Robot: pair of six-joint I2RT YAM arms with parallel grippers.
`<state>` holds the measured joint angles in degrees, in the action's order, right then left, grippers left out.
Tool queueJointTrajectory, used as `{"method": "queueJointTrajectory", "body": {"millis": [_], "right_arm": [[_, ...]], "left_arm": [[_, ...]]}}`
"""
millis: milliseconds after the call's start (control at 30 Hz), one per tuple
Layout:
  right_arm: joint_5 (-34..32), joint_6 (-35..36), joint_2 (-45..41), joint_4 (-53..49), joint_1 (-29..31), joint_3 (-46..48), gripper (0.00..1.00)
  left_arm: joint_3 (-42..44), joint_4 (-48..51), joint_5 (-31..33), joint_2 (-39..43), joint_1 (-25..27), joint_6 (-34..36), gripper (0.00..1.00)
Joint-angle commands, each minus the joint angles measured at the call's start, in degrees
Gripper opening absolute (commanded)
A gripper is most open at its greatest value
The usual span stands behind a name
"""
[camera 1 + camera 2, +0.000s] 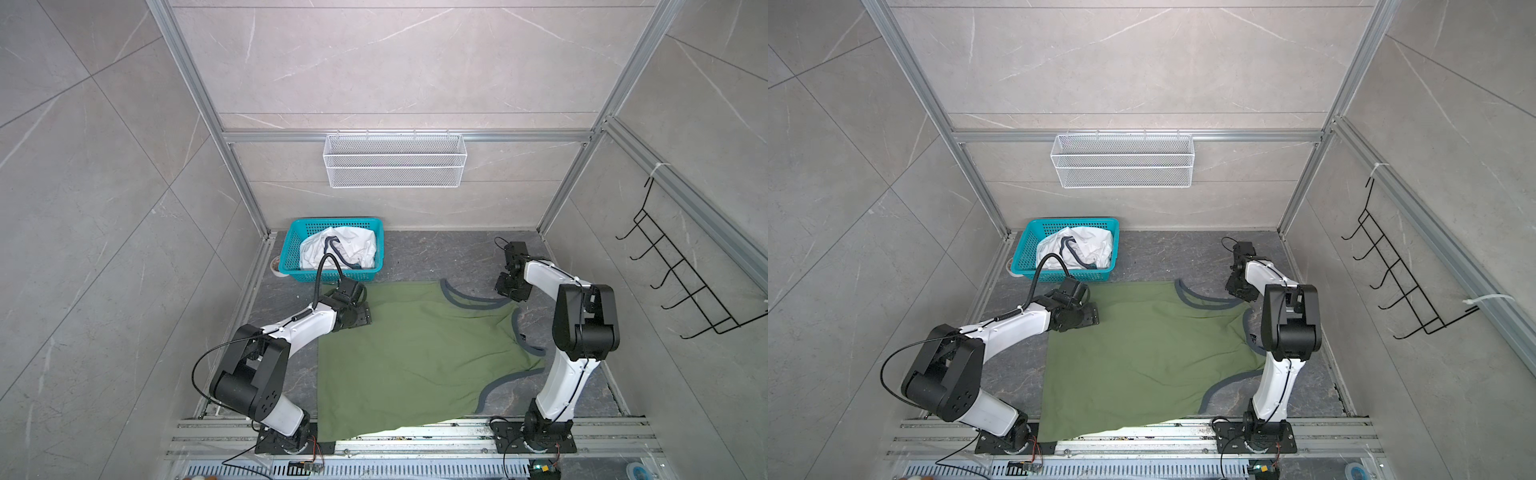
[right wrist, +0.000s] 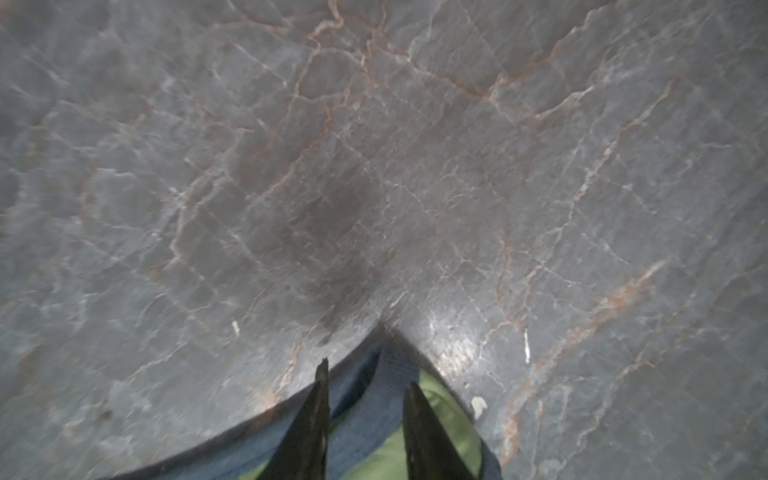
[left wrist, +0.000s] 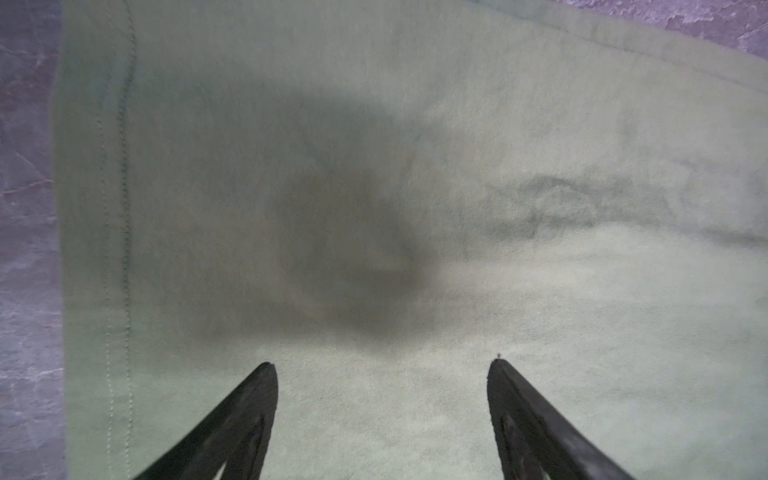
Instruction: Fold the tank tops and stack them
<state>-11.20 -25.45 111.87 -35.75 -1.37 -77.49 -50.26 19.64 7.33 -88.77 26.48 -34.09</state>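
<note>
A dark grey marbled surface (image 1: 436, 257) fills the floor of a walled work cell, with one robot arm mounted at each front corner. Spread flat across its middle is the olive green tank top (image 1: 415, 353), hem toward the left edge and grey-trimmed straps toward the right edge; its near part lies over the metal rail along the front edge. At the back left corner stands a teal plastic basket (image 1: 291, 245), just beyond the green shirt's far edge. Inside it the white tank top (image 1: 353, 245) lies crumpled, a loop of dark trim showing on top. The left gripper (image 3: 382, 370) is low over the green shirt's far hem corner, its two black fingers spread wide with plain green cloth between them. The right gripper (image 2: 366, 376) is at the far strap near the right edge, its fingers drawn narrow on either side of the strap's grey trim; whether they actually pinch the trim cannot be told.
</note>
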Motion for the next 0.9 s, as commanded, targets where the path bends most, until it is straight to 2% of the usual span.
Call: {"method": "queueJointTrajectory", "body": {"millis": [0, 167, 267, 333, 467, 667, 867], "right_arm": [[-1.95, -0.04, 1.10, -2.13, -0.21, -1.09, 0.29], [-2.93, -0.34, 2.16, -2.30, -0.19, -0.94, 0.26], [-3.55, -0.63, 1.99, -2.22, -0.20, -0.63, 0.15], [-3.74, -0.63, 1.52, -2.13, -0.17, -0.25, 0.11], [-3.58, -0.56, 1.49, -2.13, -0.22, 0.05, 0.11], [-1.96, -0.21, 2.41, -2.21, -0.22, -0.20, 0.18], [-1.39, -0.12, 3.53, -2.44, -0.06, -0.62, 0.20]], "left_arm": [[0.37, -0.98, 0.28, -0.85, -0.09, -0.41, 0.82], [0.29, -1.13, 0.27, -1.14, -0.11, -0.43, 0.82], [0.30, -1.13, 0.40, -1.23, -0.02, -0.32, 0.82], [0.25, -1.02, 0.41, -1.31, -0.04, -0.23, 0.82], [0.42, -1.17, 0.74, -1.49, -0.10, -0.17, 0.82], [0.44, -1.39, 0.66, -1.76, -0.13, -0.32, 0.82], [0.50, -1.46, 0.75, -1.85, -0.09, -0.28, 0.82]]}}
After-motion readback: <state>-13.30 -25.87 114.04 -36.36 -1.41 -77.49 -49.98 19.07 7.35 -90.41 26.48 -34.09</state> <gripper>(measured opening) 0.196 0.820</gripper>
